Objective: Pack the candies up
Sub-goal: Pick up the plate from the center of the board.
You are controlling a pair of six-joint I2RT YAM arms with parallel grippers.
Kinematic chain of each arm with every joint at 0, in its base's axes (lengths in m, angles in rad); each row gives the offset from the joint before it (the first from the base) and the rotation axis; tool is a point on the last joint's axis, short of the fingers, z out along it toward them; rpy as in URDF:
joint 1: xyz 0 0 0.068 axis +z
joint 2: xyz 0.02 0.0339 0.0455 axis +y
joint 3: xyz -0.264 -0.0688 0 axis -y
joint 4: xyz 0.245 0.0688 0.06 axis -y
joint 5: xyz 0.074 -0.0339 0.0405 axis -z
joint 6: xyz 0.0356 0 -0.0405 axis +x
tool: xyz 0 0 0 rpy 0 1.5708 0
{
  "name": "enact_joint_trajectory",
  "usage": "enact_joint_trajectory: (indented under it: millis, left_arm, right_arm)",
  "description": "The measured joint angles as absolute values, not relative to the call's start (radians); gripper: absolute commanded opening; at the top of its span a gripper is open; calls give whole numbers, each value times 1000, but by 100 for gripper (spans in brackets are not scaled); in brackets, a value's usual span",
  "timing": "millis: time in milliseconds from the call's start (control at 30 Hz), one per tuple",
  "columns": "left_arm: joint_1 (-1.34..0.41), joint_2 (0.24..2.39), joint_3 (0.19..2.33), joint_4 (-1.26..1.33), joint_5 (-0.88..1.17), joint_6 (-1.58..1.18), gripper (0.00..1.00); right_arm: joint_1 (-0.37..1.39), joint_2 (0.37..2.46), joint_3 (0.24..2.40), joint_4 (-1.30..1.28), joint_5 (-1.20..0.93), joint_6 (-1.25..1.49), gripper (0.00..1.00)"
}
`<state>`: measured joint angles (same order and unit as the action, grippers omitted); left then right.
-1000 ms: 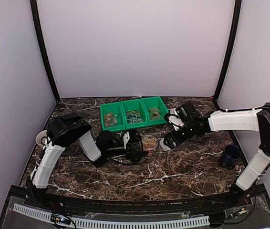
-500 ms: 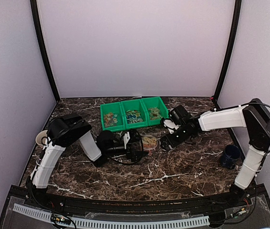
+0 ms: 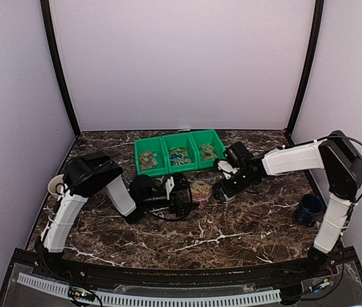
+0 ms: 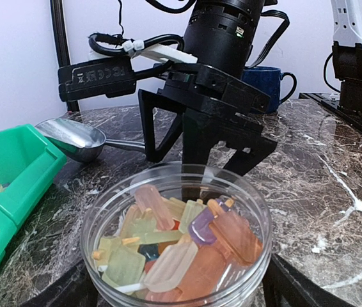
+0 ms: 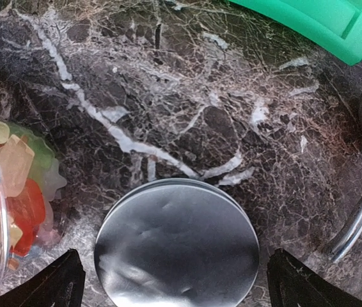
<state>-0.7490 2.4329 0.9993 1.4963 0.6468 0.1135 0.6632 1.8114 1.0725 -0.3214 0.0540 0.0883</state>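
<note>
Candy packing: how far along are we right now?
Done: the clear bowl already holds a heap of candies. In hand: the left gripper holds the bowl between its wide-set fingers, while the open right gripper hovers over the round metal lid lying flat on the table beside it. Left: the lid is not yet on; the green bin holds more sweets.

Top view: you see even, diffuse light on pale walls, with soft shadows under both arms on the dark marble desk [image 3: 232, 233]; detail is coarse, so the candies [image 3: 201, 190] read as small colour specks. Left wrist view: you get a bright backdrop, glare on the clear bowl [image 4: 176, 240] rim and the metal scoop [image 4: 72, 137], and a sharp foreground. Right wrist view: your round metal lid [image 5: 176, 252] shows a dull, smeared reflection; the frame's edges soften, and the dark corners fall out of focus.
</note>
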Motion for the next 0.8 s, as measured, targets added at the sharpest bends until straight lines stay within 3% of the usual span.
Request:
enact_joint_trajectory:
  millis: [800]
  left_arm:
    - [-749,2433,999,1499,648,114,90]
  right_arm:
    - [663,1839,1083,-311,79,103,92]
